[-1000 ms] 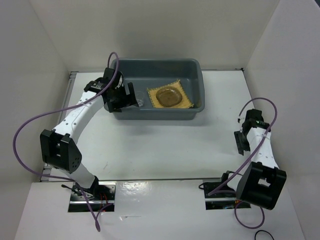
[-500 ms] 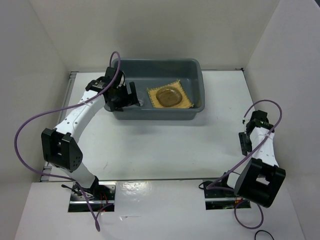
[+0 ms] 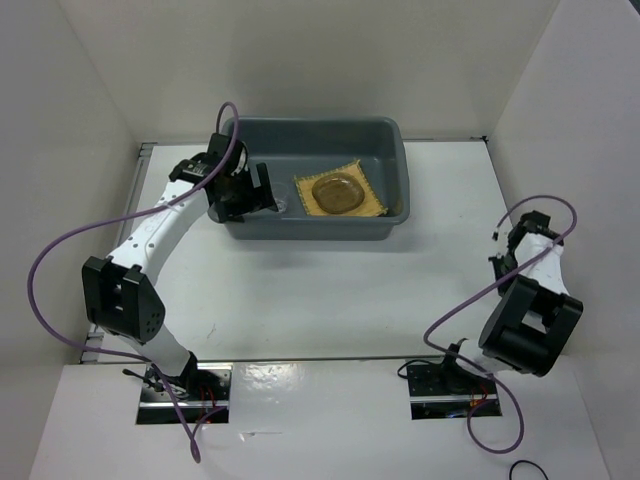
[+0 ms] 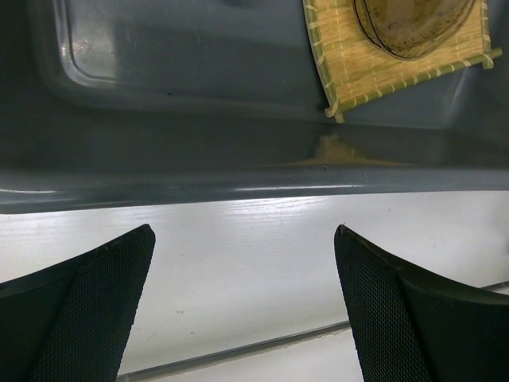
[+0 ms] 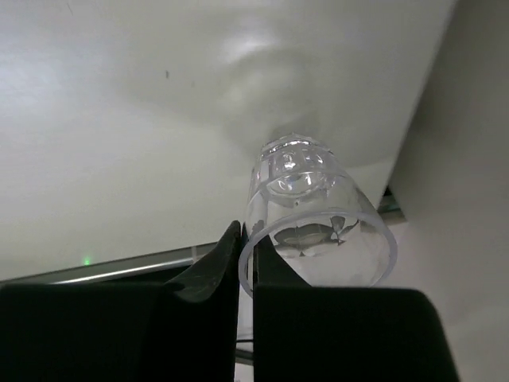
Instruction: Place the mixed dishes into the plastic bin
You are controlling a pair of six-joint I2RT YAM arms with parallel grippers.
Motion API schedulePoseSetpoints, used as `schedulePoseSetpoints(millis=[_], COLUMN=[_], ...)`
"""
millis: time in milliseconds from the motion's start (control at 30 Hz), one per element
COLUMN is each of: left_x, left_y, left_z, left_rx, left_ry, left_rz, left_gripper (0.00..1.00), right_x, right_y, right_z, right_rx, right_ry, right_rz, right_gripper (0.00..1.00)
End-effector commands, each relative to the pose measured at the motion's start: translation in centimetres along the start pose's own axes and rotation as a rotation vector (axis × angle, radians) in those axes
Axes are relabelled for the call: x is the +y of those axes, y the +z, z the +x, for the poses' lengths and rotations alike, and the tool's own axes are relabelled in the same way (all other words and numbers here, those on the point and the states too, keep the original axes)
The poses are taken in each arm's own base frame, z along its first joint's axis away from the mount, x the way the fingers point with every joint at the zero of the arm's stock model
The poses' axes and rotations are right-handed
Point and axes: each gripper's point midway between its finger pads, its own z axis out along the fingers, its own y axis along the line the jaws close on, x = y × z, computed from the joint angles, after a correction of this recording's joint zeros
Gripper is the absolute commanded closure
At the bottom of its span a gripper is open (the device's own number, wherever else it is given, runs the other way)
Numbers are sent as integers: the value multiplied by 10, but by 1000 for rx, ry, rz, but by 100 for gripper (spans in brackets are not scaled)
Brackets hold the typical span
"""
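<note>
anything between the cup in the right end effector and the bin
Nothing visible. The right end effector grips the clear cup's rim; bare table runs from it to the plastic bin. The left end effector sits at the bin's left end.

One grey-blue plastic bin [image 3: 385,140] sits on one white table [image 3: 330,290]. Inside it are one square yellow woven mat [image 3: 372,200] and one round see-through plate [image 3: 337,192] on top of the mat; whether more plates are stacked there cannot be told. One small clear cup [image 5: 306,203] shows in the right wrist view. There are two robot arms: one left arm [image 3: 160,230] and one right arm [image 3: 535,265].
</note>
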Motion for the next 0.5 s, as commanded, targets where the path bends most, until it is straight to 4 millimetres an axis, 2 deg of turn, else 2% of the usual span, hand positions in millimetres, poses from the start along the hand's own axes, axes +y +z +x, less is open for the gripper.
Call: schedulePoseSetpoints(millis=[0,33,67,100,167,200,233,267,300,333,367,400,433,467], left_x=[6,8,8,12,12,19,21,21,25,31,30,37,41,42], left_y=[-14,-13,-19,-21,-23,-23,-27,-27,-25,-24,-26,-24,-27,-30], left_z=[-11,-12,-18,-24,-28,-29,-32,-32,-34,-33,-34,-34,-37,-34], left_rx=[-55,-61,-81,-99,-114,-114,-126,-126,-131,-127,-138,-134,-150,-152], left_ry=[-2,-2,-9,-7,-7,-7,-15,-15,-24,-33,-32,-56,-67,-67], left_rz=[-12,-22,-18,-30,-37,-55,-56,-56,-60,-70,-64,-76,-77,-76], left_gripper=[0,0,0,0,0,0,0,0,0,0,0,0,0,0], right_x=[1,-2,8,27,47,48,71,82,90,133,151,164,209,225], right_y=[-49,-87,-107,-153,-189,-228,-230,-242,-278,-273,-280,-314,-302,-329], right_z=[-60,-92,-106,-140,-169,-188,-208,-221,-234,-252,-261,-267,-283,-290], right_rx=[-205,-324,-368,-502,-599,-688,-679,-703,-778,-752,-757,-828,-804,-895], right_ry=[31,16,-18,-101,-174,-221,-301,-335,-374,-474,-515,-554,-622,-640], right_rz=[-47,-26,-37,-30,-71,-63,-91,-100,-84,-129,-135,-140,-166,-163], right_gripper=[100,100,100,100,100,100,100,100,100,100,100,100,100,100])
